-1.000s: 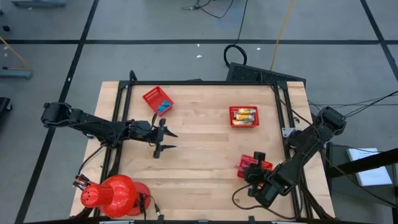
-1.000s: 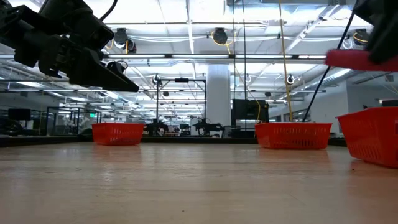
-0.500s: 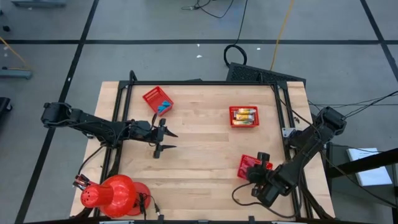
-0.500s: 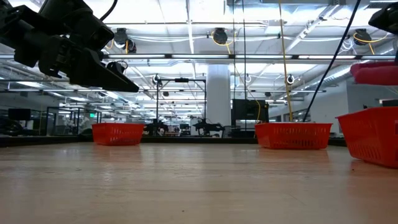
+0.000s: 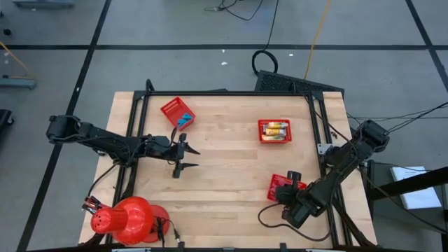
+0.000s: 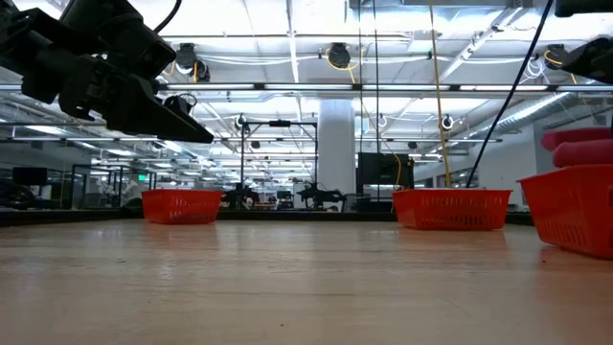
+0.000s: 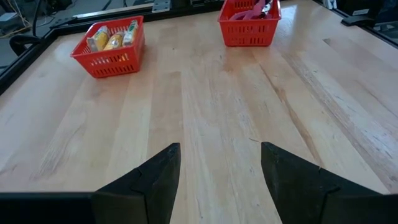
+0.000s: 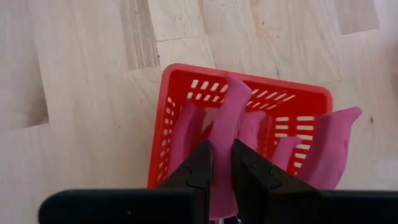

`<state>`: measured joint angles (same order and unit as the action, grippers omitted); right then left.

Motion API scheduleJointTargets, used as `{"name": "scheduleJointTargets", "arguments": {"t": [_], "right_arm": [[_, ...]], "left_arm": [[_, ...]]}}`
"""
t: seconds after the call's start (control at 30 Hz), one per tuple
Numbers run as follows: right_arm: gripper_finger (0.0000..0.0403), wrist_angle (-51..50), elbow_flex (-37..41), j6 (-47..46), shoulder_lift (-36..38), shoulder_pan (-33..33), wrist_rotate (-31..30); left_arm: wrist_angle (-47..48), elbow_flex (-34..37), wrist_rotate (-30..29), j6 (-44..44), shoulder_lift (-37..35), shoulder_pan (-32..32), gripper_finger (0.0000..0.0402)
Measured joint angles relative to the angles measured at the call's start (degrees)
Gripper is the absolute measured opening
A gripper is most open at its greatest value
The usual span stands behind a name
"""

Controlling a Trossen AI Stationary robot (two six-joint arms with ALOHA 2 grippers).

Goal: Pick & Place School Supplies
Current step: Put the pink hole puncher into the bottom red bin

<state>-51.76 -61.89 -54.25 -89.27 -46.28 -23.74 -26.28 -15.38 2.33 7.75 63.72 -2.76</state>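
Three red mesh baskets stand on the wooden table. The near-right basket (image 5: pixel 280 186) holds pink-handled pliers-like tools (image 8: pixel 336 140). The far-right basket (image 5: pixel 274 131) holds yellow-and-white packets (image 7: pixel 111 38). The far-left basket (image 5: pixel 176 113) holds light-blue blocks. My right gripper (image 5: pixel 290 183) hangs over the near-right basket, shut on one tool (image 8: pixel 227 118). In the low view this tool's pink handles (image 6: pixel 578 149) show just above the basket rim (image 6: pixel 565 177). My left gripper (image 5: pixel 184 157) is open and empty, raised above the table's left middle. My right gripper pinches one pink handle (image 8: pixel 222 127) of a pliers-like tool between its two fingers (image 8: pixel 200 165), coming from above and pointing down. The handle runs along between the fingers. The tool hangs over the basket's inside, above the other tools lying there.
Bare wood lies across the table's middle between the baskets (image 7: pixel 211 106). A red cone-shaped object (image 5: pixel 128 218) and cables sit at the near-left corner. A black frame (image 5: pixel 224 93) runs along the table's edges.
My right gripper has come down toward the near-right basket with the tool. In the low view the pink handles have dropped from high in the picture to just above the basket's rim. The left arm has kept still.
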Motion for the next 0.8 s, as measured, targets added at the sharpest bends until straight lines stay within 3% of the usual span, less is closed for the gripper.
{"name": "scheduleJointTargets", "arguments": {"t": [0.4, 0.63, 0.8], "right_arm": [[0.0033, 4.19, 3.68, -0.92, 0.12, 0.55, 2.74], [0.0132, 3.96, 3.87, -0.6, 0.0, 0.57, 3.0], [0.0178, 3.96, 3.87, 0.43, -0.02, 0.57, 3.22]], "left_arm": [[0.02, 0.0, -0.92, -0.13, 0.0, -0.01, 0.0227], [0.03, 0.0, -0.92, -0.11, 0.0, -0.01, 0.0227], [0.02, 0.0, -1.21, -0.07, 0.0, 0.0, 0.0227]]}}
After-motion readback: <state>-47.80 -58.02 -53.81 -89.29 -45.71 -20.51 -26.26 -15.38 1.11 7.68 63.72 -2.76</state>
